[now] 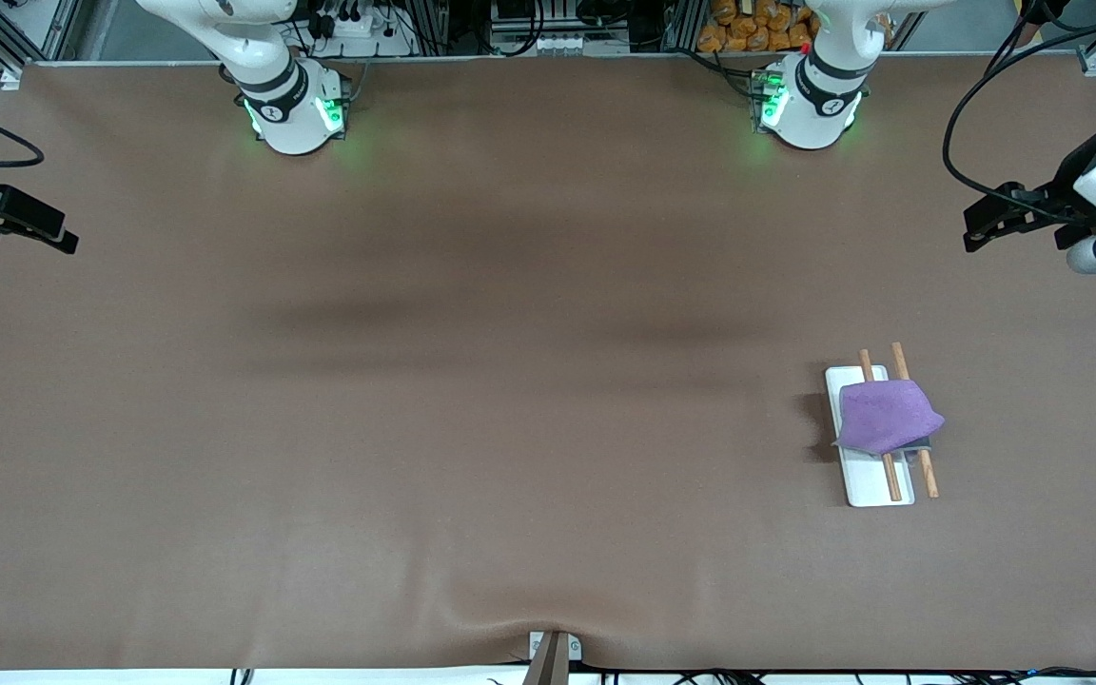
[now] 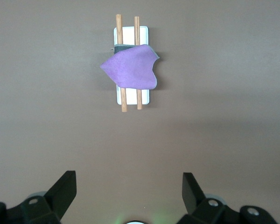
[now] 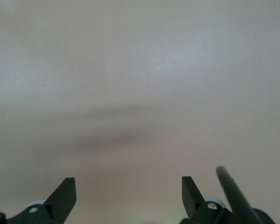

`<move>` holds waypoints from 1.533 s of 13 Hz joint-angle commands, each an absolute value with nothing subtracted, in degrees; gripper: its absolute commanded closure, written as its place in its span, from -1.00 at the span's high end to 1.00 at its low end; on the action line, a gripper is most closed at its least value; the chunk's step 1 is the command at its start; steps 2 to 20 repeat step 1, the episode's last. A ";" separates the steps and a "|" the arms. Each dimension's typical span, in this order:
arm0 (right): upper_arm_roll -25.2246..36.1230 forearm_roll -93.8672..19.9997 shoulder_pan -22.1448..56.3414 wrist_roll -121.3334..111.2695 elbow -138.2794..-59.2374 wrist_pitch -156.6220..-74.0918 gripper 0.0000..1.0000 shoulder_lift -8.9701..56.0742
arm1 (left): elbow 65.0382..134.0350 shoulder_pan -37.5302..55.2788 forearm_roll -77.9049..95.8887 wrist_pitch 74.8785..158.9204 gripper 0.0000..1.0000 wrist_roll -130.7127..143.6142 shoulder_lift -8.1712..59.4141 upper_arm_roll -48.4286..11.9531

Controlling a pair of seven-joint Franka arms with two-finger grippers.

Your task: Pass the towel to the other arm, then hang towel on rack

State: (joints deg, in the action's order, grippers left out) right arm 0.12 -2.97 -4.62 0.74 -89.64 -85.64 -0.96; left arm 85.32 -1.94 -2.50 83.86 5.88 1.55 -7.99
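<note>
The towel [image 1: 886, 416] already lies draped over the two wooden rods of the rack [image 1: 876, 487], in the lower right part of the front view, toward the left arm's end of the worktop [image 1: 510, 381]. It covers the middle of the rods, and both rod ends stay visible above and below it. One corner of the cloth hangs past the outer rod. In the left wrist view the same pair appears in the upper middle of the frame: the towel [image 2: 130, 70] sits across the rack [image 2: 144, 32], with a thin dark strip showing under its upper edge.

The left tool [image 1: 986, 224] is at the right edge of the front view, over bare worktop and well apart from the rack. Its jaws stand wide and released, with nothing between them; in its own wrist view the left tool [image 2: 129, 196] shows two dark fingertips [image 2: 65, 189] far apart at the bottom of the frame. The right tool [image 1: 29, 228] is at the left edge of the front view, also released and empty. Its wrist view shows the right tool [image 3: 129, 196] over plain worktop only.

In my judgement, the hanging step looks finished, since the cloth rests on the rods and no tool touches it. Both arms seem to wait at the sides. The next move probably calls for nothing more than staying clear of the rack, because a touch on the hanging corner could pull the towel off.
</note>
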 commanded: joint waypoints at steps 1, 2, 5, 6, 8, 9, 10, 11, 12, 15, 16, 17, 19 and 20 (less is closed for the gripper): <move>-0.53 -2.90 -5.71 0.18 -88.68 -84.81 1.00 -0.70 | 84.99 -1.23 -3.25 82.62 1.00 6.68 0.70 -7.82; -0.53 -2.90 -5.71 0.18 -88.68 -84.81 1.00 -0.70 | 84.99 -1.23 -3.25 82.62 1.00 6.68 0.70 -7.82; -0.53 -2.90 -5.71 0.18 -88.68 -84.81 1.00 -0.70 | 84.99 -1.23 -3.25 82.62 1.00 6.68 0.70 -7.82; -0.53 -2.90 -5.71 0.18 -88.68 -84.81 1.00 -0.70 | 84.99 -1.23 -3.25 82.62 1.00 6.68 0.70 -7.82; -0.53 -2.90 -5.71 0.18 -88.68 -84.81 1.00 -0.70 | 84.99 -1.23 -3.25 82.62 1.00 6.68 0.70 -7.82; -0.53 -2.90 -5.71 0.18 -88.68 -84.81 1.00 -0.70 | 84.99 -1.23 -3.25 82.62 1.00 6.68 0.70 -7.82; -0.53 -2.90 -5.71 0.18 -88.68 -84.81 1.00 -0.70 | 84.99 -1.23 -3.25 82.62 1.00 6.68 0.70 -7.82; -0.53 -2.90 -5.71 0.18 -88.68 -84.81 1.00 -0.70 | 84.99 -1.23 -3.25 82.62 1.00 6.68 0.70 -7.82; -0.53 -2.90 -5.71 0.18 -88.68 -84.81 1.00 -0.70 | 84.99 -1.23 -3.25 82.62 1.00 6.68 0.70 -7.82; -0.53 -2.90 -5.71 0.18 -88.68 -84.81 1.00 -0.70 | 84.99 -1.23 -3.25 82.62 1.00 6.68 0.70 -7.82; -0.53 -2.90 -5.71 0.18 -88.68 -84.81 1.00 -0.70 | 84.99 -1.23 -3.25 82.62 1.00 6.68 0.70 -7.82; -0.53 -2.90 -5.71 0.18 -88.68 -84.81 1.00 -0.70 | 84.99 -1.23 -3.25 82.62 1.00 6.68 0.70 -7.82; -0.53 -2.90 -5.71 0.18 -88.68 -84.81 1.00 -0.70 | 84.99 -1.23 -3.25 82.62 1.00 6.68 0.70 -7.82; -0.53 -2.90 -5.71 0.18 -88.68 -84.81 1.00 -0.70 | 84.99 -1.23 -3.25 82.62 1.00 6.68 0.70 -7.82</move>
